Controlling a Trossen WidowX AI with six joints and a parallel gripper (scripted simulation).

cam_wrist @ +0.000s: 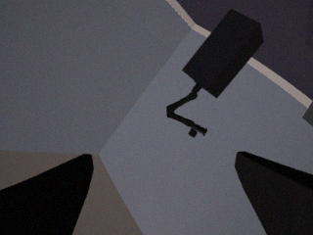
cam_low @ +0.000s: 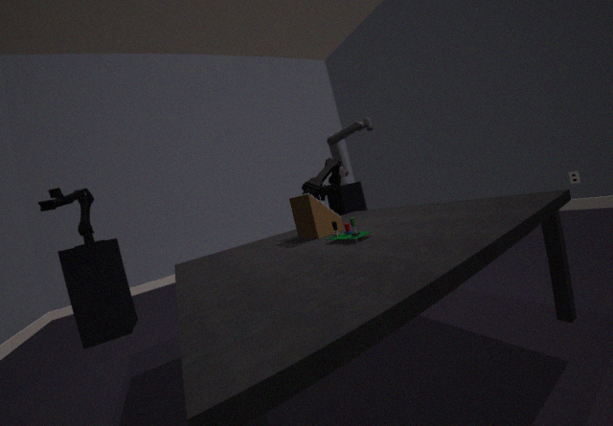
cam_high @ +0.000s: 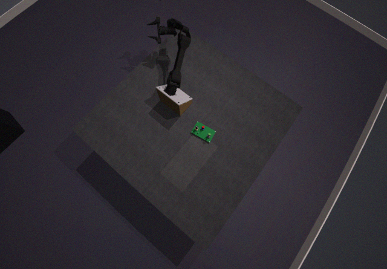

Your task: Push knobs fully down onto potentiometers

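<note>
The green circuit board (cam_high: pixel 204 134) (cam_low: pixel 341 237) stands on its short legs beside the low end of the arm's wedge-shaped base (cam_high: pixel 185 106) (cam_low: pixel 303 217), inward from the edges of the surface (cam_high: pixel 250 141) (cam_low: pixel 297 293). It carries a black knob (cam_high: pixel 196 127) (cam_low: pixel 334 225), a red knob (cam_high: pixel 203 127) (cam_low: pixel 347 227) and a green knob (cam_high: pixel 209 134) (cam_low: pixel 352 222). The black and green ones seem to ride high on their shafts, though the view is small and dim. The hand (cam_high: pixel 147 30) (cam_wrist: pixel 166 163), spread wide and holding nothing, is well apart from the board, beyond the base. Pressing seems not begun; next calls for swinging back over one raised knob, then pushing straight down.
</note>
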